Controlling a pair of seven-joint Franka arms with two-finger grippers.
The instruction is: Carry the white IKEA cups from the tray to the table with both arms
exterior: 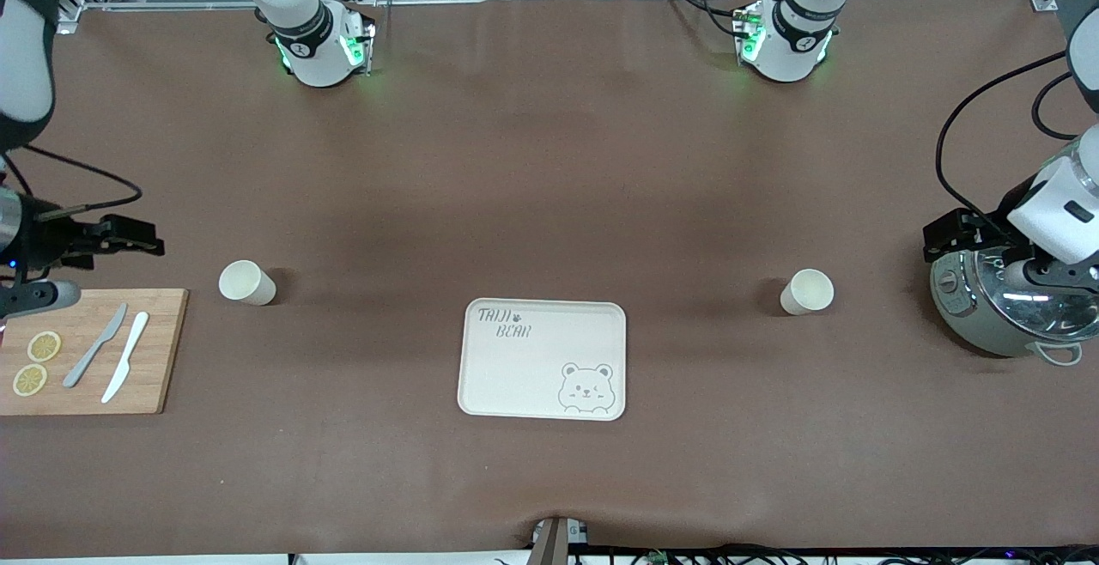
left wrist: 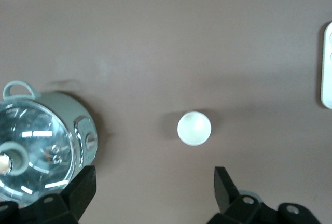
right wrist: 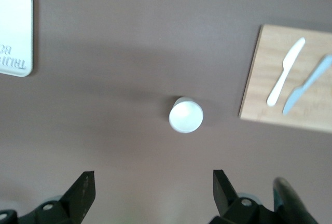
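In the front view the tray (exterior: 542,360) is empty, and both white cups stand on the table (exterior: 549,161): one cup (exterior: 246,282) toward the right arm's end, just beside the cutting board (exterior: 94,350), the other cup (exterior: 807,292) toward the left arm's end, near the rice cooker (exterior: 1009,312). The right gripper (exterior: 129,237) hangs above the board's end of the table, its fingers spread and holding nothing. The left gripper (exterior: 953,234) is over the cooker; the arm covers much of it here. I judge the main risk to be an arm brushing the cooker or the knives as it pulls away.

In the left wrist view the left gripper (left wrist: 155,185) is spread wide and empty over the table, the cup (left wrist: 194,128) upright and apart from it. The cooker (left wrist: 44,143) is cut off at the edge.

In the right wrist view the right gripper (right wrist: 154,190) is likewise spread, the cup (right wrist: 185,115) free. Only a corner of the tray (right wrist: 15,32) shows.
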